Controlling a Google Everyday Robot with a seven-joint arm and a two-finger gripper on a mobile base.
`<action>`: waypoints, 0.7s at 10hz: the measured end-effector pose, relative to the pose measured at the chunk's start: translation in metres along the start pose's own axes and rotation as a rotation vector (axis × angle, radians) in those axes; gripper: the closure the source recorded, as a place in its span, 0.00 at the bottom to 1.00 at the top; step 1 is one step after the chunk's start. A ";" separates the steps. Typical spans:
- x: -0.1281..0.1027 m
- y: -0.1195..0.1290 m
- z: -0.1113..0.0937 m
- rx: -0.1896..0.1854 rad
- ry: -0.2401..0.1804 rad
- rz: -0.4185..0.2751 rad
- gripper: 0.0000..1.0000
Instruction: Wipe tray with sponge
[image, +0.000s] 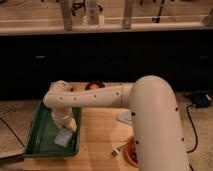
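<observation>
The dark green tray (41, 134) lies at the left end of the wooden table. The pale blue-grey sponge (63, 137) hangs from my gripper over the tray floor near its right rim, with a hint of yellow at its upper edge. My white arm reaches from the right across the table and bends down into the tray. My gripper (65, 128) is at the sponge's top, pinching it; the wrist hides the fingers.
A round orange-rimmed plate (131, 150) sits at the table's front right beside my arm, with a small utensil (118, 149) next to it. A red-brown object (94, 86) lies at the table's back edge. A dark counter wall stands behind.
</observation>
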 end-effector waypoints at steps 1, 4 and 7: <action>0.000 0.001 0.000 0.000 -0.001 0.000 0.97; 0.020 -0.009 -0.008 -0.005 0.021 -0.009 0.97; 0.036 -0.033 -0.013 -0.010 0.033 -0.053 0.97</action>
